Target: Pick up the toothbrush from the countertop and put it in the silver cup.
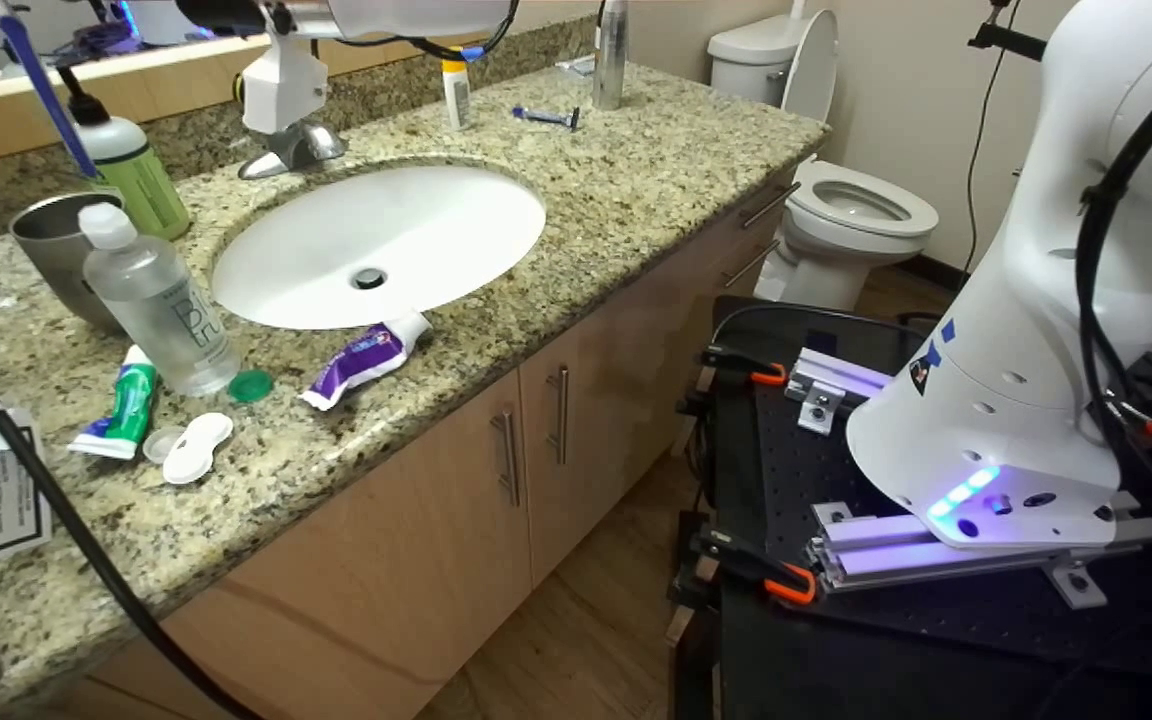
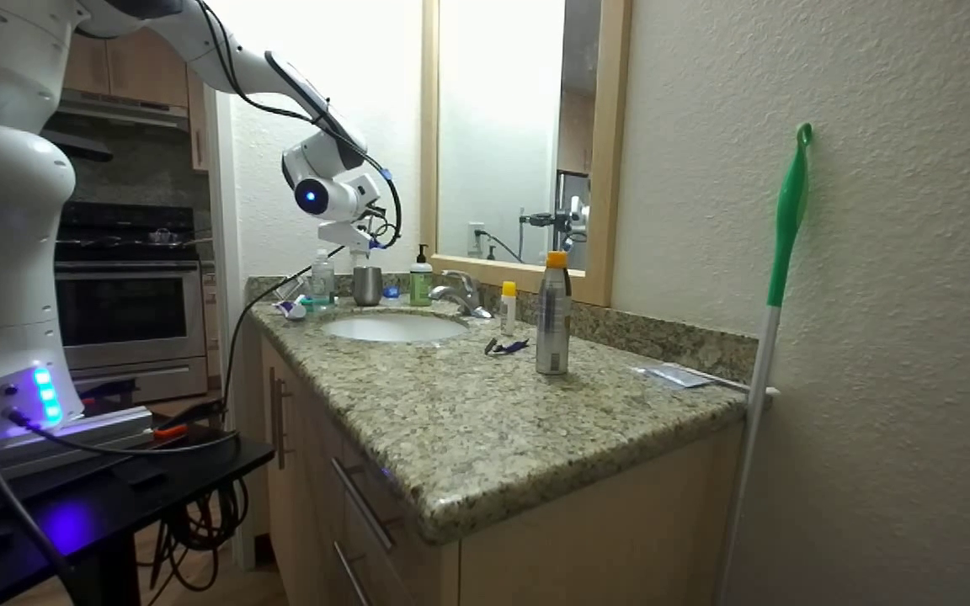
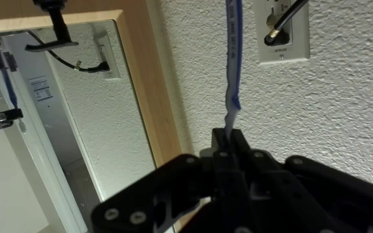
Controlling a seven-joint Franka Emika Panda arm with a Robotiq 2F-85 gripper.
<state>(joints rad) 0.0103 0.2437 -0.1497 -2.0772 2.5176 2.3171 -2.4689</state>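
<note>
"Where's the toothbrush (image 3: 234,55)?"

"In the gripper (image 3: 228,137) — the wrist view shows the jaws clenched on its whitish end, the blue length running straight out from the fingertips until the top edge of the view cuts it off."

"So which way does it point?"

"Downwards. In an exterior view its long axis stands steep but tilted: upper end leaning left, lower end slanting right, towards the silver cup (image 1: 54,258). That lower end shows just above the cup's far rim; whether it sits over the opening, I can't tell."

"And the bristles?"

"I can't make out which end bears them."

"How does the cup stand?"

"Upright on the granite countertop (image 1: 636,170), left of the sink (image 1: 376,220) in that view. A clear plastic bottle (image 1: 166,310) stands nearer and to the right — it hides part of the cup's side. A green soap pump bottle (image 1: 144,185) stands farther off, also right. A purple toothpaste tube (image 1: 366,360) lies by the sink's near rim."
</note>
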